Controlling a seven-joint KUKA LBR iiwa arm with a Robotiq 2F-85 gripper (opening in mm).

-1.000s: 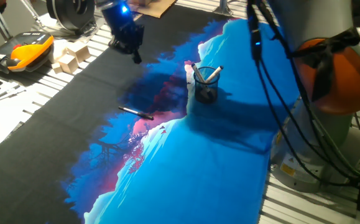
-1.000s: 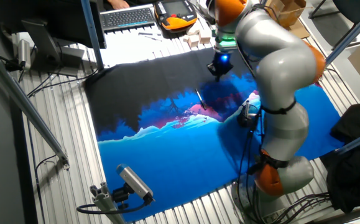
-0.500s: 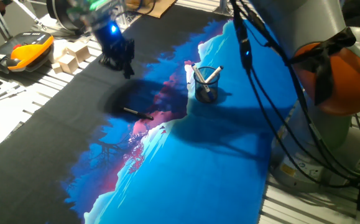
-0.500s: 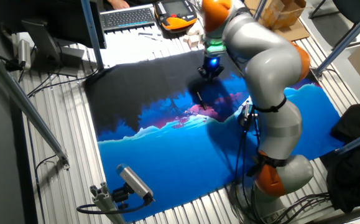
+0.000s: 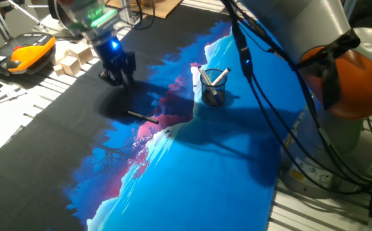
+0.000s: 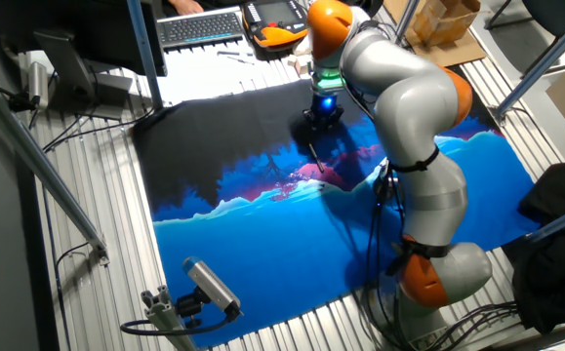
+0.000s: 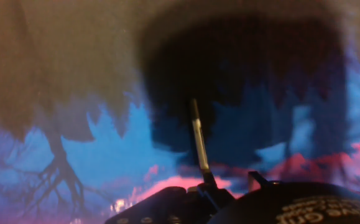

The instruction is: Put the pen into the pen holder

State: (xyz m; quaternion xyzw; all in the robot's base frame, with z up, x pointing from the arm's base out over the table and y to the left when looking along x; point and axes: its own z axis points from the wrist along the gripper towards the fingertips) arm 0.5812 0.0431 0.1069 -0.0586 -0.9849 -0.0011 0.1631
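The pen (image 5: 141,116) is seen lying flat on the printed cloth (image 5: 205,167), at the edge where the black area meets the pink and blue, well apart from the pen holder (image 5: 212,86). The gripper (image 5: 117,76) hangs above the black part of the cloth, near the pen but beside it and not over it, and nothing is held. Its fingers are partly spread.

The step in hand is judged to be the approach for the pick-up. It is best done by centring the gripper over the middle of the pen, with the fingers turned so that they close across the shaft — not along it. A low descent is called for, since so thin a thing lies almost flush with the cloth and could be rolled or pushed aside by a fingertip. The cloth itself could be caught, so a light touch is advised. In the hand view the pen (image 7: 198,137) runs up the middle of the picture, which suggests that the line is roughly right but that some travel towards it is needed.

Much is hard to make out. The hand view is blurred and its lower edge is filled by dark hardware — the fingertips are not clearly shown. In the other fixed view the pen (image 6: 314,156) is only a faint line, and the holder is hidden behind the arm (image 6: 409,107). Two pale pens (image 5: 214,77) stand in the holder already.
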